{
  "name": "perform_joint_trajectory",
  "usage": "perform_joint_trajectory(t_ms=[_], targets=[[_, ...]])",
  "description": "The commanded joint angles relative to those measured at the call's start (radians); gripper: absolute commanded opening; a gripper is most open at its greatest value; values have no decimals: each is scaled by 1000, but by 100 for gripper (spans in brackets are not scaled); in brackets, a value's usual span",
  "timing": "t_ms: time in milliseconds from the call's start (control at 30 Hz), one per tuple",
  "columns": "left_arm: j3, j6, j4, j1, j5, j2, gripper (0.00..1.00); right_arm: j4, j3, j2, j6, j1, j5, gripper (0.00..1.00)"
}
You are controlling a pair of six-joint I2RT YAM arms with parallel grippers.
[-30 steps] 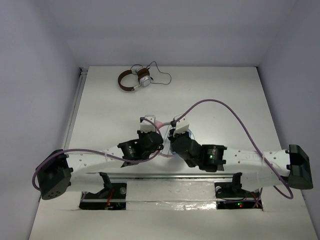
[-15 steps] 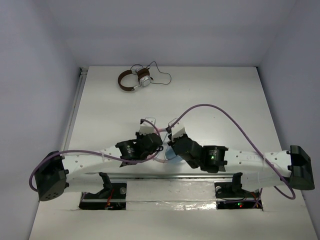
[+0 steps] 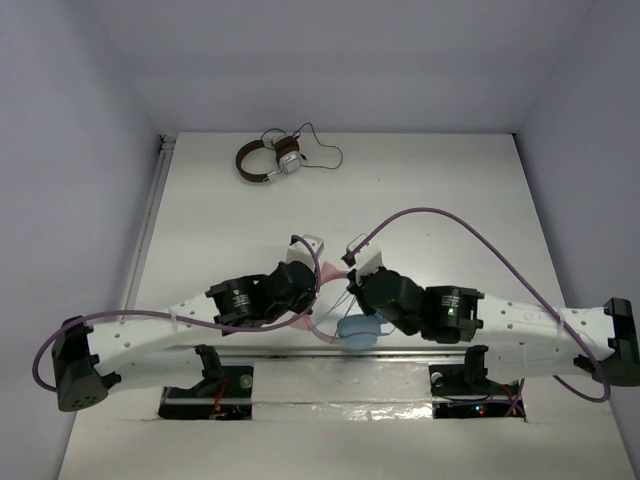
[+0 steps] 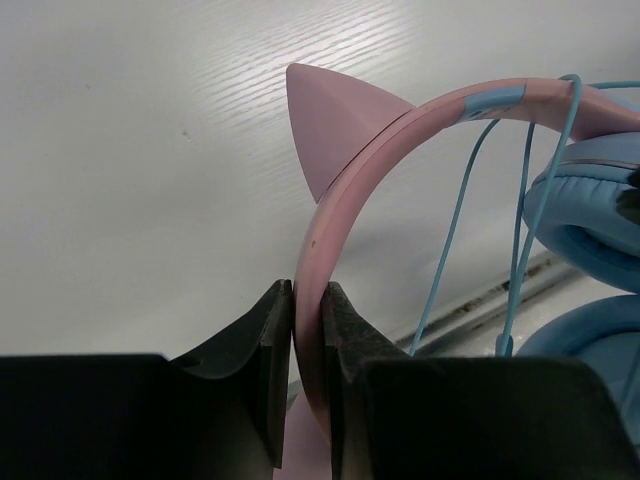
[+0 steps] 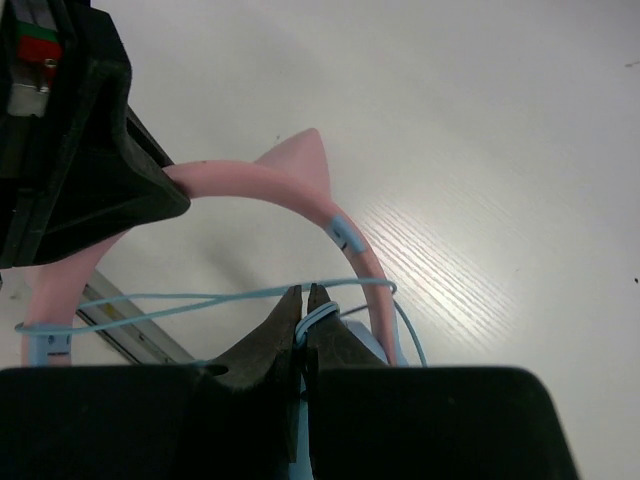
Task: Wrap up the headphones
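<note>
Clamping the headphones (image 4: pixel 345 170) by the pink band in my left pincer (image 4: pixel 307 296), I pinch their thin blue cable (image 5: pixel 240 296) in my right pincer (image 5: pixel 304 296).

Robot lab test cell, not a home: bare white table (image 3: pixel 220 200) boxed in by plain blank walls (image 3: pixel 330 60) at its far, left and right edges. Two white arms, left arm (image 3: pixel 150 325) and right arm (image 3: pixel 520 320), are bolted at the near edge. Loose purple cable (image 3: pixel 432 210) loops over the worktop, and a metal rail (image 3: pixel 147 230) runs along the left edge.
</note>
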Motion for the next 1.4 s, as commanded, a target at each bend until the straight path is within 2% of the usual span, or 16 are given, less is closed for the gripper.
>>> perform_joint_trajectory(t_ms=[0,167,267,400,600,800,967,1133,1233,1367], targets=[[89,90,-9,-15,169,-48,0,-21,30,-69,11,-9,80,0],[162,163,-42,-15,257,-7,0,-30,30,-166,16,-9,137,0],[230,203,-139,-15,179,30,0,-29,50,-212,31,-9,183,0],[264,238,-217,-15,114,61,0,37,26,-244,-30,-9,202,0],[293,223,-261,-24,2,82,0,14,63,-154,-63,-9,216,0],[305,281,-242,-33,54,69,0,5,55,-110,-122,-9,340,2],[292,330,-206,-33,134,35,0,75,21,-155,-159,-9,341,13],[328,366,-235,-33,108,32,0,265,-22,-175,-302,-9,442,11],[338,386,-214,-33,131,20,0,328,-32,-161,-366,-9,441,12],[339,383,-194,-33,171,18,0,269,-19,-155,-273,-9,405,21]])
